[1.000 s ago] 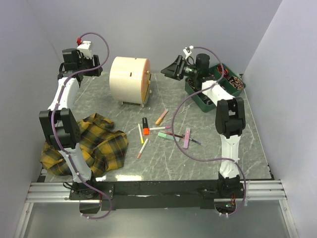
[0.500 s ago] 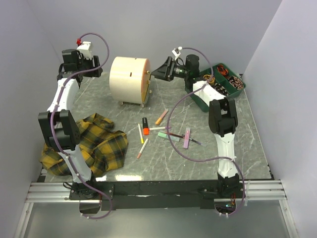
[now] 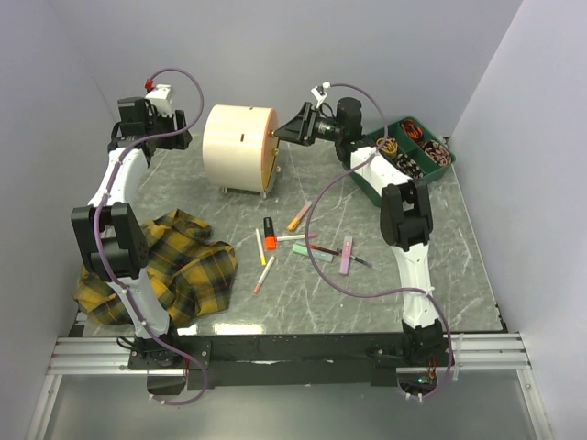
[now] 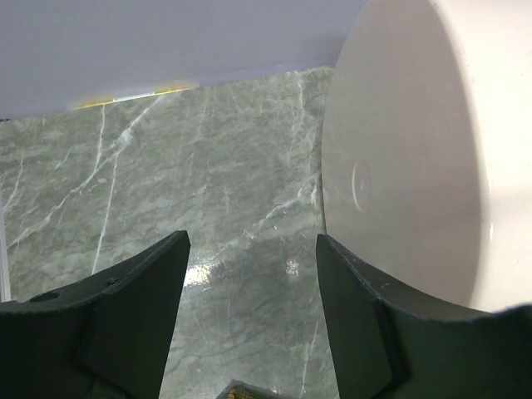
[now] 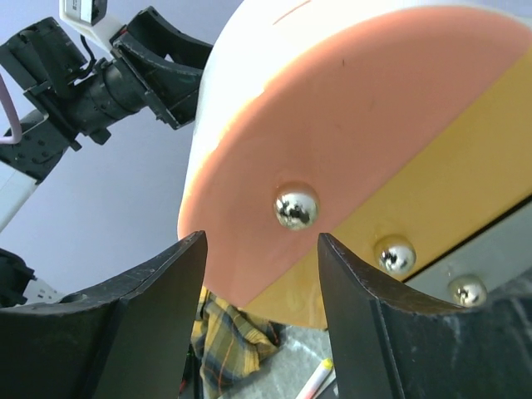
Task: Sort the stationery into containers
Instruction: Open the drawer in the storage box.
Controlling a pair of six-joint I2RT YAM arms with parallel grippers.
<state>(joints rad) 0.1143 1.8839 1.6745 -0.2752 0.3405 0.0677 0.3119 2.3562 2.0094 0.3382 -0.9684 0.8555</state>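
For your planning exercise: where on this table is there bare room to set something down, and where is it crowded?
Bare tabletop lies along the near edge right of the plaid cloth, and left of the chest. Crowded: the pens and markers mid-table.

Soft, even overhead light fills your top view, and the chest casts only a faint shadow on the table. In your left wrist view the table carries a pale glare patch and the chest washes out near white. In your right wrist view the knob mirrors bright highlights; the jaws are near-black, with little detail.
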